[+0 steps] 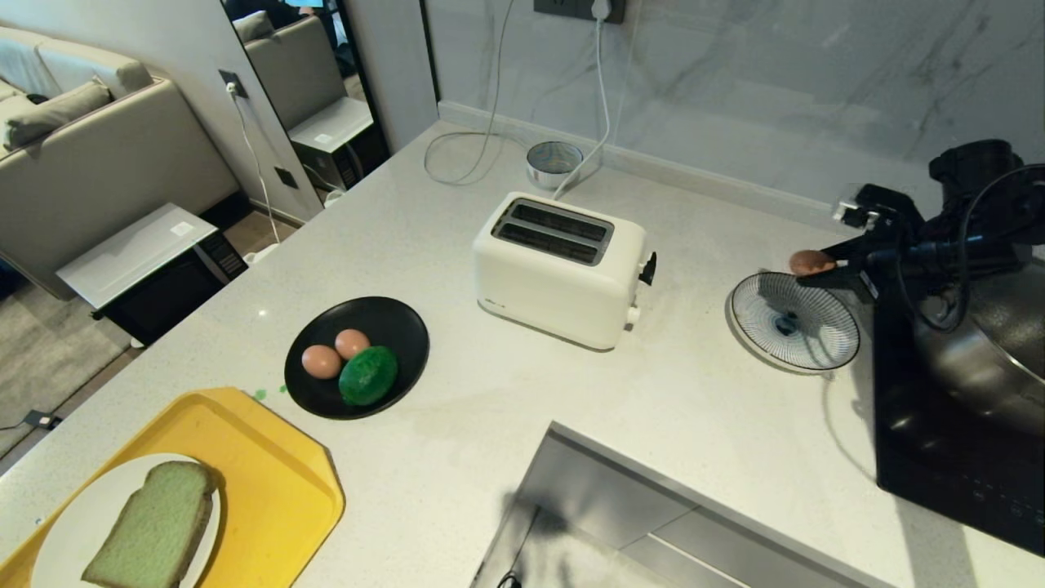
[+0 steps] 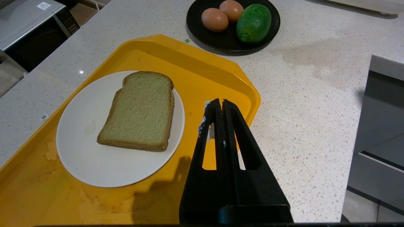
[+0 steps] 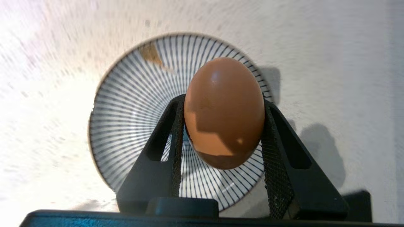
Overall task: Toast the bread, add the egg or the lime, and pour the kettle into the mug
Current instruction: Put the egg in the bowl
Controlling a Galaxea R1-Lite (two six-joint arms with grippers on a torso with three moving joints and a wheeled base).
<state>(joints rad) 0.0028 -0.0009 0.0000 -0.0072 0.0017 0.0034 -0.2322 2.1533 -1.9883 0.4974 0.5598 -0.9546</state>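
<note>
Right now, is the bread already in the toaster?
No. The bread lies flat on the white plate on the yellow tray, and the toaster slots look empty.

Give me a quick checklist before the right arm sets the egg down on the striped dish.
1. Right gripper shut on the egg, both fingers on its sides: ok.
2. Egg over the striped dish: ok in the right wrist view; in the head view it sits at the dish's far rim.
3. Dish free of other items: ok.
4. Height of egg above dish: cannot tell.
5. Left gripper shut, empty, over the yellow tray, out of the way: ok.
6. Bread on its white plate, not yet toasted: ok.
</note>
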